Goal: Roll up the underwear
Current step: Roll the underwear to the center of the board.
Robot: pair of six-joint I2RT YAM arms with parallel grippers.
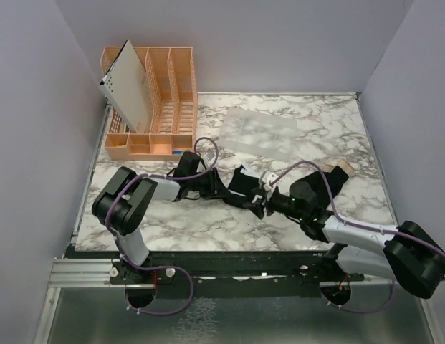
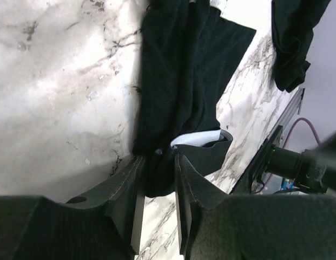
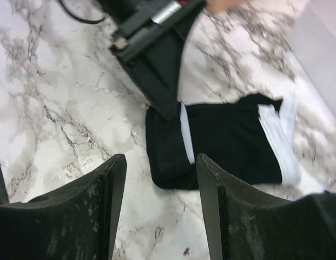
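One black underwear (image 1: 243,190) lies partly folded at the table's middle, and the right wrist view shows pale bands on this underwear (image 3: 222,143). My left gripper (image 1: 223,188) is shut on its near edge; in the left wrist view the fingers (image 2: 130,184) pinch the black cloth (image 2: 173,86). My right gripper (image 3: 161,160) stands open just short of the fold, with bare marble between its fingers; from above the right gripper (image 1: 259,206) is at the cloth's right side. A second black underwear (image 1: 331,174) with a tan band lies to the right, partly behind my right arm.
An orange compartment rack (image 1: 165,93) stands at the back left with a grey perforated panel (image 1: 129,82) leaning on it. A translucent sheet (image 1: 259,132) lies flat at the back centre. Walls close in the marble table (image 1: 172,222) on three sides.
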